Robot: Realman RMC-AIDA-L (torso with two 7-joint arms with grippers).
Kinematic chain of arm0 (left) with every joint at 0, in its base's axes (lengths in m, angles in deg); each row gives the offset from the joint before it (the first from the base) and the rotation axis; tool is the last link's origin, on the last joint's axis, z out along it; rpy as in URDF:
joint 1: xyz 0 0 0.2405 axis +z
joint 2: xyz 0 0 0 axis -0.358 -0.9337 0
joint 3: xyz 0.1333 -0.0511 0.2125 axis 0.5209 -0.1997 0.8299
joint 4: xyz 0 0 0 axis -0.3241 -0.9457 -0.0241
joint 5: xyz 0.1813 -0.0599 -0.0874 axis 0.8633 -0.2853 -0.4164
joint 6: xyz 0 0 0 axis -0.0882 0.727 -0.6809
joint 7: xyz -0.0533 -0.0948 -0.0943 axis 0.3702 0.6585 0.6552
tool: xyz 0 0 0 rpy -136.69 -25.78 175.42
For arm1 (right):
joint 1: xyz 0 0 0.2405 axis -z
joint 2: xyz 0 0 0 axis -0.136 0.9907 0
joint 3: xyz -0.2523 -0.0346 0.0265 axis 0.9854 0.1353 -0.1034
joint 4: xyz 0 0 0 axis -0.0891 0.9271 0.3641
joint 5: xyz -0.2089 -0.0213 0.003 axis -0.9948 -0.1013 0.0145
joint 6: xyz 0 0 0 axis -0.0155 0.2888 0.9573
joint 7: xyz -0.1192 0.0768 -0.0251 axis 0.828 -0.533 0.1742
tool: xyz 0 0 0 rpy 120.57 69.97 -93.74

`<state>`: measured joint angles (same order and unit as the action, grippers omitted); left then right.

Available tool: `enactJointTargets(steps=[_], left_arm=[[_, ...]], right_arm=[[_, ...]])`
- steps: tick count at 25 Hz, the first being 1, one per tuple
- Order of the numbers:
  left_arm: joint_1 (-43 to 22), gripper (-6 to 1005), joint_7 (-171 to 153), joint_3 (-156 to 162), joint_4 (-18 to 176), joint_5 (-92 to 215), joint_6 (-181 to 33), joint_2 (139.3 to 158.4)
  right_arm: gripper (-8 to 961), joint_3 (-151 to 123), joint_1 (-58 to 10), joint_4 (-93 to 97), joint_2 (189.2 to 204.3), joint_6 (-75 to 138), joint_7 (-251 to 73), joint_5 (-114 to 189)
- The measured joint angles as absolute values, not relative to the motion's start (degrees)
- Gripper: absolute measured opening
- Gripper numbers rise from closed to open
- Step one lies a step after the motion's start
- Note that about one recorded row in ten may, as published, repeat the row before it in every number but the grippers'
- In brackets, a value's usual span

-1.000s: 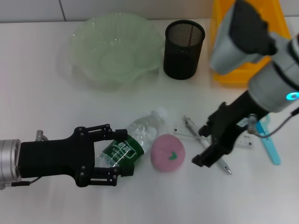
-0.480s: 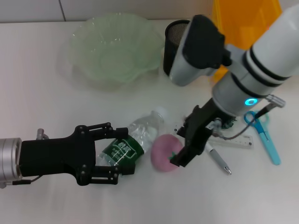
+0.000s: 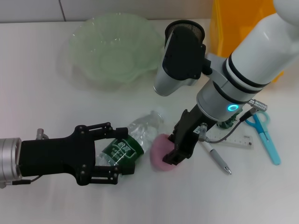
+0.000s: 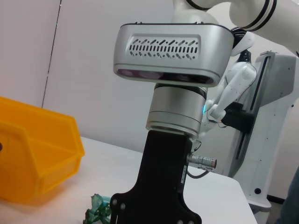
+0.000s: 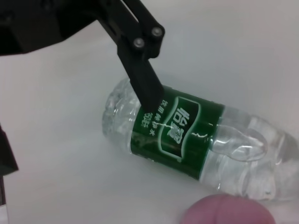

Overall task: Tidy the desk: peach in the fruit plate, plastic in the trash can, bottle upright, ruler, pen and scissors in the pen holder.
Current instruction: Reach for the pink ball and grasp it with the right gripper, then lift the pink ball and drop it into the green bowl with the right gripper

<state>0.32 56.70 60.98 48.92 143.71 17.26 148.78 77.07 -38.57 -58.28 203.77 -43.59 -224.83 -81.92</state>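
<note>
Peach (image 3: 161,149), pink and round, sits on the white desk (image 3: 37,102) right beside the fallen bottle (image 3: 135,140), and the right gripper (image 3: 180,148) is down on it, its dark fingers over the fruit's right side; from where I stand I cannot tell how far apart they are. The bottle lies on its side, cap end pointing toward the back of the desk, green label facing up. The left gripper (image 3: 114,156) has its black fingers spread wide in the air above the bottle's lower half; the right wrist view shows one fingertip (image 5: 148,93) hovering above the label, and nothing looks squeezed. Just right of the peach lie a pen (image 3: 216,158) and a pale ruler (image 3: 231,139), partly under the right arm. Farther right, blue-handled scissors (image 3: 265,135) lie flat. Toward the back stand the black mesh pen holder (image 3: 184,35), the pale green fruit plate (image 3: 112,49) to its left, and a yellow bin (image 3: 233,23) behind the arm.
</note>
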Motion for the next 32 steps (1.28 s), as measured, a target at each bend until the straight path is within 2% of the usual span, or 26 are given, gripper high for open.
enactJointTargets(steps=[4,11,18,24,29,32], left_arm=[[0.32,831,56.7,60.98,48.92,143.71,17.25,148.78],[0.35,831,56.7,60.94,48.92,143.71,17.19,148.76],[0.56,831,56.7,60.88,48.92,143.71,17.37,148.68],[0.95,831,56.7,60.81,48.92,143.71,17.56,148.59],[1.07,831,56.7,60.72,48.92,143.72,17.6,148.53],[1.13,831,56.7,60.71,48.92,143.71,17.54,148.52]], right_arm=[[458,77.16,-38.54,-58.51,203.77,-43.73,-224.83,-81.66],[209,77.2,-38.17,-59.32,203.75,-44.03,-224.82,-81.65],[140,74.28,-35.41,-64.74,203.4,-48.57,-224.41,-82.03],[80,56.9,-32.05,-76.95,203.19,-56.12,-222.28,-85.47],[34,45.13,-35.0,-75.7,203.16,-48.28,-220.75,-82.92],[46,44.73,-36.29,-71.94,203.17,-41.89,-219.78,-80.66]])
